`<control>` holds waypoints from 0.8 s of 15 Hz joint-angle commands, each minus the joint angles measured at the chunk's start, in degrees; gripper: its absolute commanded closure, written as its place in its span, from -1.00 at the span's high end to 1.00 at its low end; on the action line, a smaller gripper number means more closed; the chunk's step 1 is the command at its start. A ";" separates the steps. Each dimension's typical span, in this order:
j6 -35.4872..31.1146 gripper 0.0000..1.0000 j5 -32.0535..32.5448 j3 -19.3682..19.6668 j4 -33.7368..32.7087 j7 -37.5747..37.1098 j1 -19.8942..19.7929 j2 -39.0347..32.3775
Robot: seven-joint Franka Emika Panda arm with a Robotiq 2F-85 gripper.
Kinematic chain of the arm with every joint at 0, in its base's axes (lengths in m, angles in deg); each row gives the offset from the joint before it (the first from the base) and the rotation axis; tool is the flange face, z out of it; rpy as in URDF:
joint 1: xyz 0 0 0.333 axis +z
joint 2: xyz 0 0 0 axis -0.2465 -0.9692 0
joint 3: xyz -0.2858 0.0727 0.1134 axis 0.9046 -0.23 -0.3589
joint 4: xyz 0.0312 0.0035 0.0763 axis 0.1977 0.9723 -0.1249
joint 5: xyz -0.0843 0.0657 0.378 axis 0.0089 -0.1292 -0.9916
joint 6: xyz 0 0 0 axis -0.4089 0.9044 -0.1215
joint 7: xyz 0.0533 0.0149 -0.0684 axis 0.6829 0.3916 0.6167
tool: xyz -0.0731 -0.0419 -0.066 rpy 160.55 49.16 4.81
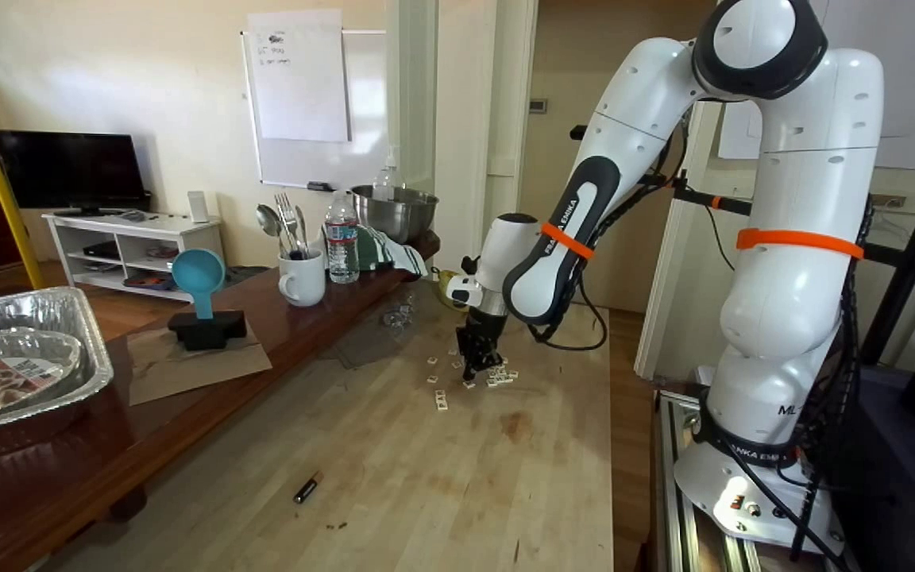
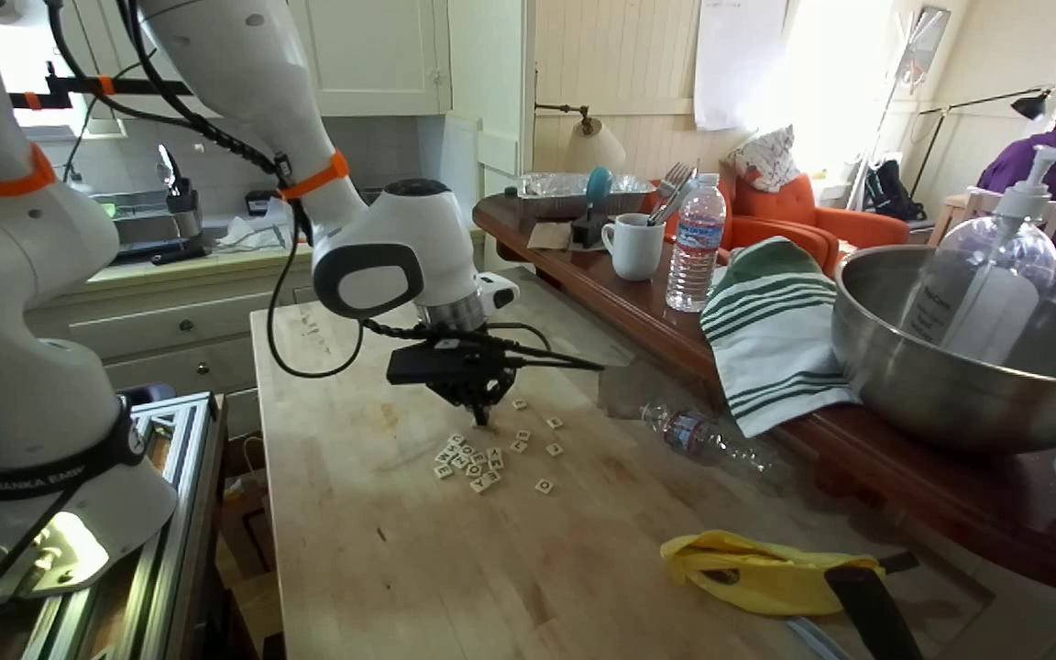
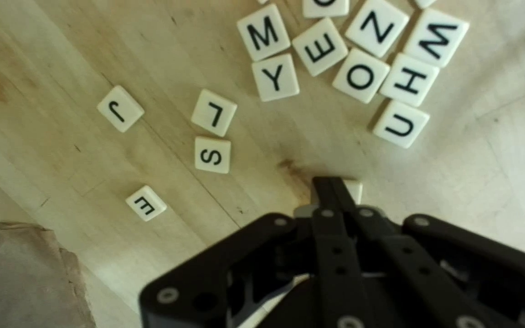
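One gripper [image 3: 329,182], twelve whole tiles [image 3: 275,77] in wrist view

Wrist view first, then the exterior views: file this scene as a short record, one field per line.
pincer: shut, pointing down
covered tile: partly hidden behind the pincer; letter not visible, contact unclear
loose, letters showing: tile J, tile L, tile S, tile E
cluster: above the pincer in the wrist view, cut off by the frame's top
on table: battery, lying bottle
on counter: mug, upright bottle, bowl
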 commanded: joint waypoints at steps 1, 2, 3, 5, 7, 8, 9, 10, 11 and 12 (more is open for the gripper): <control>0.37 -1.00 3.59 2.57 -1.45 -4.00 2.38 -1.89; 0.43 -1.00 3.90 2.88 -1.70 -4.34 2.78 -2.35; 0.44 -1.00 4.18 3.26 -1.89 -4.74 3.24 -2.71; 0.20 -1.00 2.45 7.34 -2.36 -4.11 8.01 -3.14; 0.06 -1.00 2.91 9.73 -3.08 -5.86 10.52 -3.64; 0.19 -1.00 3.02 10.89 -3.53 -6.96 11.88 -3.92; 0.43 -1.00 3.17 12.05 -3.99 -8.52 13.26 -4.12; 0.58 -1.00 3.06 12.77 -4.41 -9.81 14.29 -4.40; 0.58 -1.00 2.77 13.22 -4.80 -11.06 15.15 -4.75; 0.55 -1.00 2.61 13.53 -5.15 -12.25 15.81 -5.04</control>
